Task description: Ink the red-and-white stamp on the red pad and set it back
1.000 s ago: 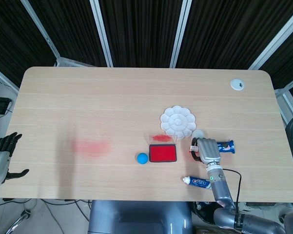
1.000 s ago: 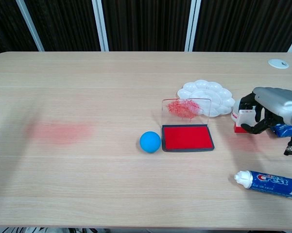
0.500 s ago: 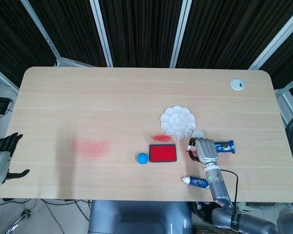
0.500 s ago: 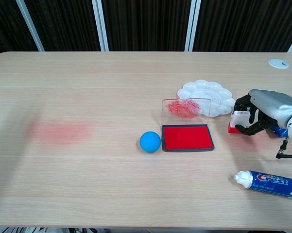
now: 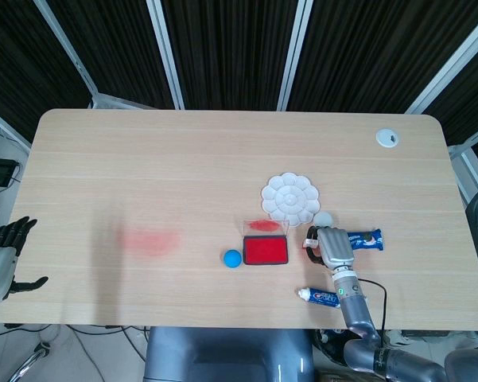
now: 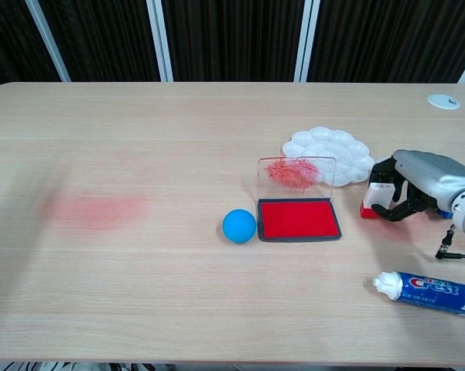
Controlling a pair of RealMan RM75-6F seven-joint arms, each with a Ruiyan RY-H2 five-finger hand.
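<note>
The stamp (image 6: 377, 199), a small block with a white body and red base, sits in the curled fingers of the right hand (image 6: 412, 185), just right of the pad (image 6: 299, 219) and low over the table (image 6: 178, 139); whether its base touches the wood cannot be told. The judgement here is that the carry leftward is the risk: the pad's clear lid (image 6: 296, 172) stands upright at its far edge, and a high or wide sweep could knock it shut or shove the shallow tray toward the ball (image 6: 239, 226), which would roll at a touch. A loose hold on the smooth plastic block could let it tilt and ink unevenly, or smear red on the pale wood grain. The pad's face is flat, matte red in a dark frame. Behind it lies a white flower-shaped palette (image 6: 329, 151), glossy and scalloped; a toothpaste tube (image 6: 429, 291) lies near the front edge. The left hand (image 5: 1, 259) hangs off the table's corner, fingers spread and holding nothing.
</note>
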